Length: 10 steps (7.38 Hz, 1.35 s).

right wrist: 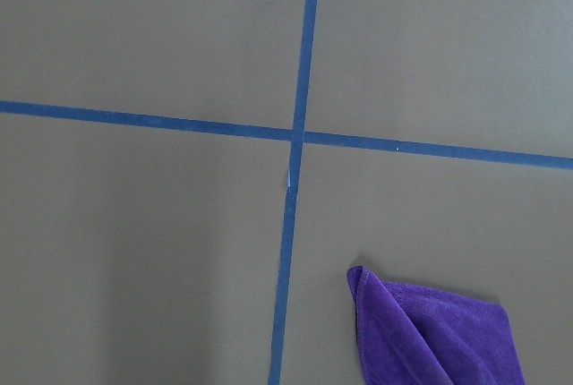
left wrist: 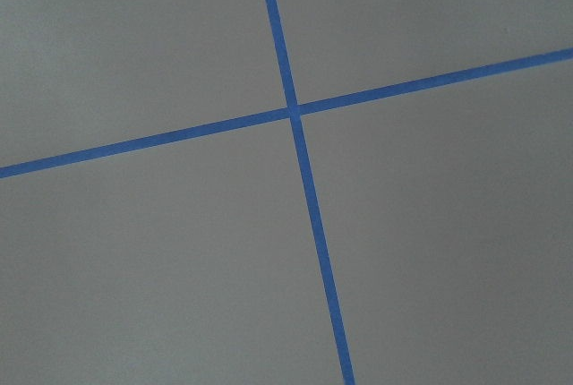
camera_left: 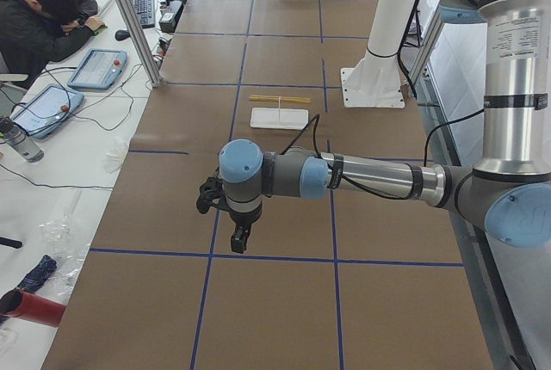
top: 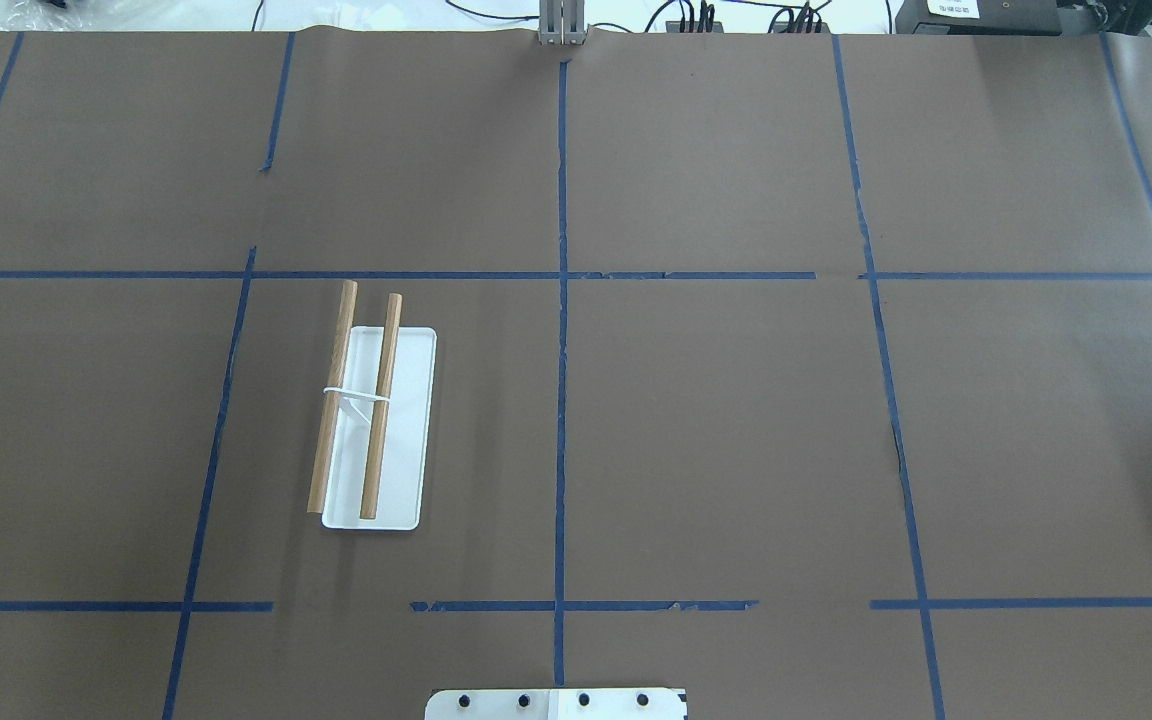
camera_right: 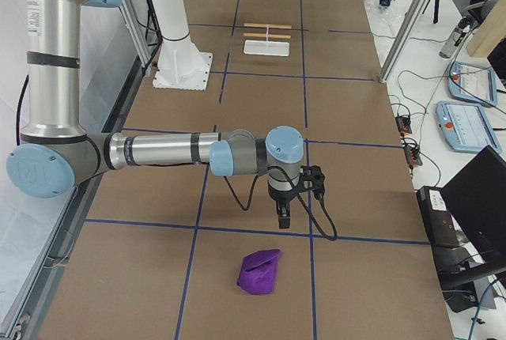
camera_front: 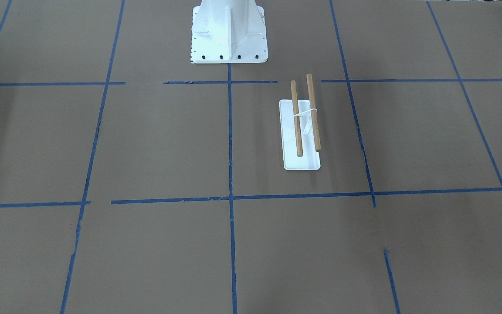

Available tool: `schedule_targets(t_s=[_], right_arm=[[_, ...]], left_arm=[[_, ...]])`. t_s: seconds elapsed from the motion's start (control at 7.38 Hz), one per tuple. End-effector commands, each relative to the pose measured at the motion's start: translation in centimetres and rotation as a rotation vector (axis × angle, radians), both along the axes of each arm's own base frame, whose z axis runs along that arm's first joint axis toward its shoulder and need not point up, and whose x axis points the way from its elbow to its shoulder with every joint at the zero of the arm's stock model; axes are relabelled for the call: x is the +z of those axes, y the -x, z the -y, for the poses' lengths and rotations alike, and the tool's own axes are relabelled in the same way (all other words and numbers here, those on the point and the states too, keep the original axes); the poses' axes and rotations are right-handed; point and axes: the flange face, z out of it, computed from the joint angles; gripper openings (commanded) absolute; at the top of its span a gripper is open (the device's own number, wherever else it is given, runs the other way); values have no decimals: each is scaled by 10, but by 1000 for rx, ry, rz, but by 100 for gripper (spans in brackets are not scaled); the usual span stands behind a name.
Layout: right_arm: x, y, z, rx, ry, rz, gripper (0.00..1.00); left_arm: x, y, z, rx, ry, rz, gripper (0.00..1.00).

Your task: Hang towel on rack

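Over the brown-papered table (top: pixel 736 450), left arm (camera_left: pixel 379 176) and right arm (camera_right: pixel 158 150) stretch low; from overhead the rack (top: pixel 381 420) stands at nine o'clock of centre. From the right end the purple towel (camera_right: pixel 259 271) lies at seven o'clock of the right gripper (camera_right: pixel 283 217), apart from it; whether that or the left gripper (camera_left: pixel 241 237) is wide or narrow, I cannot tell.

The towel (camera_right: pixel 260 271) lies on the table (camera_right: pixel 348 111) near the right claw (camera_right: pixel 282 220); the rack (camera_right: pixel 266 39) stands well apart, between it and the left claw (camera_left: pixel 239 237).
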Motion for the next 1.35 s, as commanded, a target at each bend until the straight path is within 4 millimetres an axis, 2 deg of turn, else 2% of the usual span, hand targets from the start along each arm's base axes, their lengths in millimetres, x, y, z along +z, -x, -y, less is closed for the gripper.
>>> schedule_targets(t_s=[0.0, 0.27, 0.68, 0.95, 1.08, 1.22], right_arm=[[-1, 0, 1, -5, -23, 0, 100], [7, 0, -4, -92, -84, -13, 100], [54, -5, -34, -346, -195, -65, 100], [102, -8, -41, -448, -210, -92, 100], [143, -9, -49, -451, -217, -101, 95], [173, -9, -56, -451, -229, -105, 90]], left_arm=[[-3, 0, 1, 1, -10, 2, 100], [-5, 0, 1, -1, -11, 3, 100], [-11, 0, 2, -6, -21, 3, 100], [-12, 0, 1, -5, -23, -5, 100], [-13, 0, 2, -5, -26, -6, 100], [-14, 0, 2, -5, -27, -6, 100]])
